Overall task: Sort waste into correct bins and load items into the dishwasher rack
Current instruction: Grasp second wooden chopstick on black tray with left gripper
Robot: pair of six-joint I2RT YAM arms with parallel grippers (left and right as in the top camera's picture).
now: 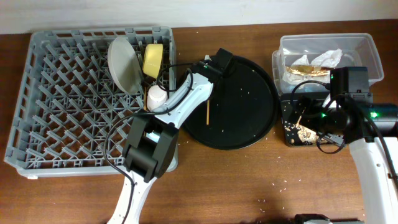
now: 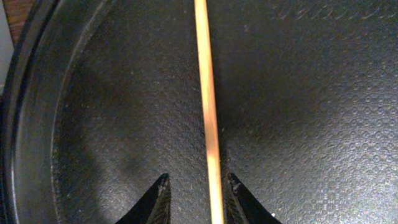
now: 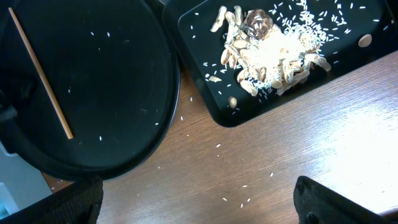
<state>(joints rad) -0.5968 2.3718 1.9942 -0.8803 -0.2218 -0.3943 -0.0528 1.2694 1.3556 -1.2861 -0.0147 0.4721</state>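
One chopstick (image 2: 208, 112) is all that lies on the round black tray (image 2: 93, 124) under my left gripper (image 2: 198, 183). The stick runs straight out from between the two fingertips (image 2: 158, 199). A strip of tray shows on either side of it, so the jaws stand part-open around it, not clamped on it (one finger sits much nearer the stick than the other).

Off to that gripper's side, the overhead view shows the dishwasher rack (image 1: 62, 93) with three things in the corner nearest the gripper:
- a grey-green plate (image 1: 124, 65), standing on edge among the prongs
- a yellow bowl (image 1: 153, 59), tipped on its side just beside the plate
- a pale cup (image 1: 157, 96), close to both (I cannot settle its colour from here)

My right gripper (image 3: 199, 202) is spread wide, with its fingers at the bottom corners of its own view. Nothing sits between them and only bare wooden table (image 3: 298, 143) lies below.

Just ahead of it is the black rectangular tray (image 3: 193, 43). It holds a heap of brownish food scraps (image 3: 267, 43) mixed with white rice. Stray grains dot the table and the round tray too.

Beyond that tray, from the same gripper, the clear tub (image 1: 367, 50) stands just beside it. It holds the crumpled white napkin (image 1: 329, 57) and the brown-gold wrapper (image 1: 305, 68).
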